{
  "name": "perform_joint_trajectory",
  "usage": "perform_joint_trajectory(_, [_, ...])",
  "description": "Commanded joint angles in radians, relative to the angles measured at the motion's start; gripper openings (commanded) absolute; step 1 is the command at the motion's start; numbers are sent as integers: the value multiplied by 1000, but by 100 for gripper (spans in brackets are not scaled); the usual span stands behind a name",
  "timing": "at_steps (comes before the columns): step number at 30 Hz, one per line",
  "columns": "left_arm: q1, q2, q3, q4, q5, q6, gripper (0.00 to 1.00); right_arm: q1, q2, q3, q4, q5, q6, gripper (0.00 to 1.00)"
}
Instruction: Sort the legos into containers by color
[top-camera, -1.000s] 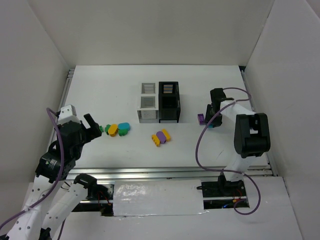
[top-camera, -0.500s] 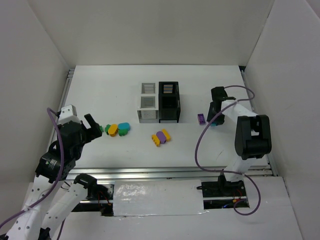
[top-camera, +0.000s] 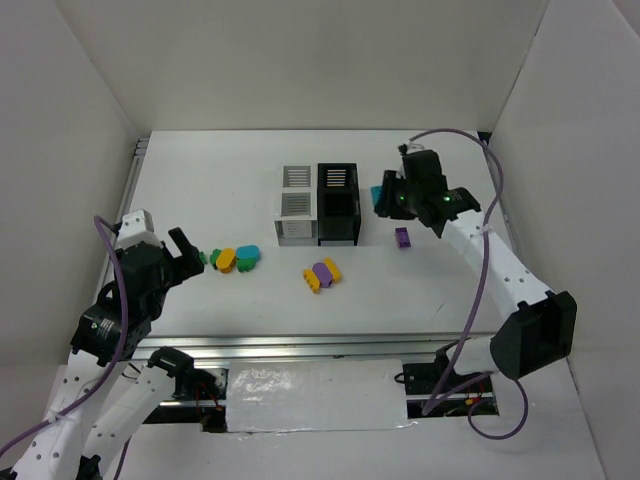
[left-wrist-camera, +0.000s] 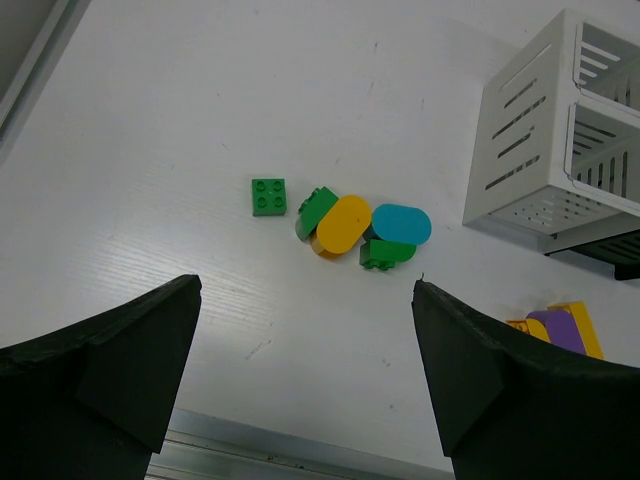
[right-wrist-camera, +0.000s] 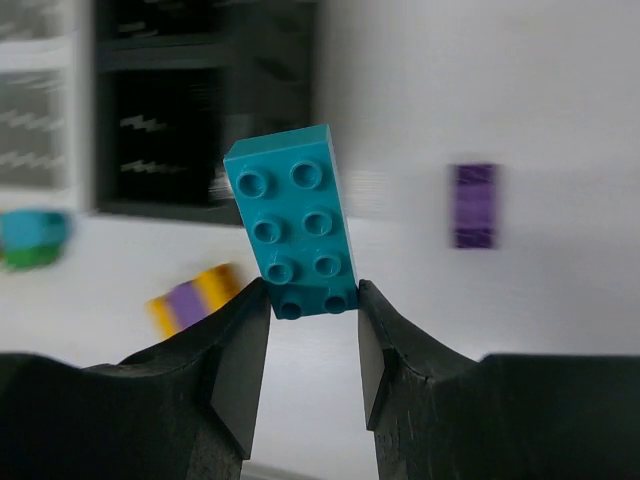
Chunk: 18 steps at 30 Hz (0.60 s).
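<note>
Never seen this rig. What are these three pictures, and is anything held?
Two robot arms bolted at the table's near edge, each with a two-finger gripper. The wide picture is from a fixed camera above and behind; the other two are wrist cameras looking past each arm's own fingers. On the table: four joined bins, two white, two black; a green, yellow and teal brick heap; a yellow-purple heap; one purple brick. The right gripper is shut on a teal brick, in the air. The left gripper is open and empty.

Robot lab bench: white table (top-camera: 200, 190) boxed in by plain panels (top-camera: 300, 60)
</note>
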Motion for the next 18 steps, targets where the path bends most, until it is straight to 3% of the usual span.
perform_joint_trajectory(1, [-4,-1,8,32,-18,3,99,140,32,142,1,-195,-1,0])
perform_joint_trajectory(8, [-6,-4,8,26,-38,-6,100,286,213,263,31,-57,64,0])
perform_joint_trajectory(18, [-6,10,8,25,-32,-1,99,304,364,368,-9,86,45,4])
